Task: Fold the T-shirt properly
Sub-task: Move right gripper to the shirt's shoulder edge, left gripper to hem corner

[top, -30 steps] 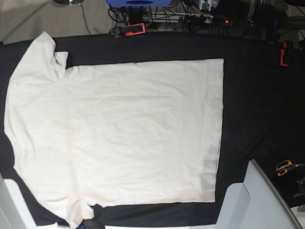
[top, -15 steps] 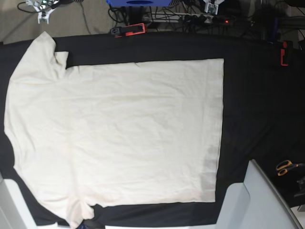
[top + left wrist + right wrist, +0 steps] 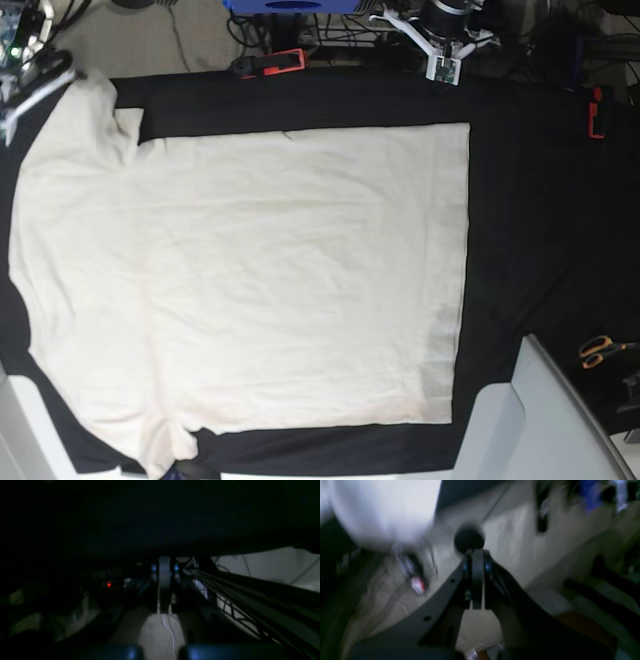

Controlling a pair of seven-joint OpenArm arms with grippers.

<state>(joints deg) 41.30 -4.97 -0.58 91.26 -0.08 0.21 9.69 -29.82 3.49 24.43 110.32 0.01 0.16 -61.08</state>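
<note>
Now both arms have come in at the far edge, left fingers [image 3: 164,585] and right fingers [image 3: 477,580] closed on nothing; T-shirt [image 3: 250,290] unmoved, no readable writing.

Soft, matt, faintly creased cotton T-shirt [image 3: 250,280] lies on matt black tablecloth [image 3: 530,230].

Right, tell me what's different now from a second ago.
Both arms have come into the base view along its top edge: the right gripper by the upper sleeve of the T-shirt, the left gripper above its far edge. Both are shut and hold nothing. The T-shirt lies flat as before; clamps and scissors are unmoved.
</note>
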